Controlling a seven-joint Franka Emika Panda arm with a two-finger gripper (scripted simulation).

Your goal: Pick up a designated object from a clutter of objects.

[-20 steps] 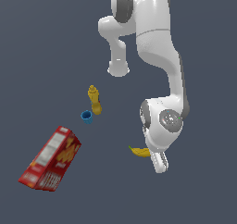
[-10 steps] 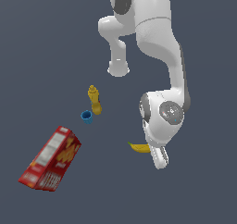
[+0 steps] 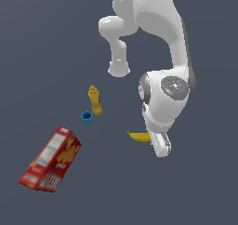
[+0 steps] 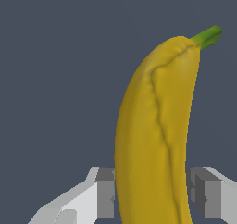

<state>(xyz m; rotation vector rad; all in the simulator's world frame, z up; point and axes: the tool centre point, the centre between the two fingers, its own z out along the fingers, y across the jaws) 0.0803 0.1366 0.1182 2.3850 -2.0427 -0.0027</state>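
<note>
Item 1, nearest: end effector [image 4: 150, 195], fingers [image 4: 105, 193] set either side of the banana [image 4: 155, 126], closed on its lower half; the banana rises with them. Green stem tip points away. In the exterior view the banana [image 3: 140, 136] is held low beside the wrist.
Item 2: blue cup [image 3: 87, 117], mustard-yellow bottle [image 3: 95, 100], upright, close together.
Item 3: red cracker box [image 3: 50, 160], tilted.
Status: approach judged done; grip done, lift under way.

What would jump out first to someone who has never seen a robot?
The big white arm fills the exterior view's right, bent down over a yellow banana. In the wrist view that banana looms between the pincer fingers, one on each side. A tilted red cracker box stands out at the exterior view's lower left.
</note>
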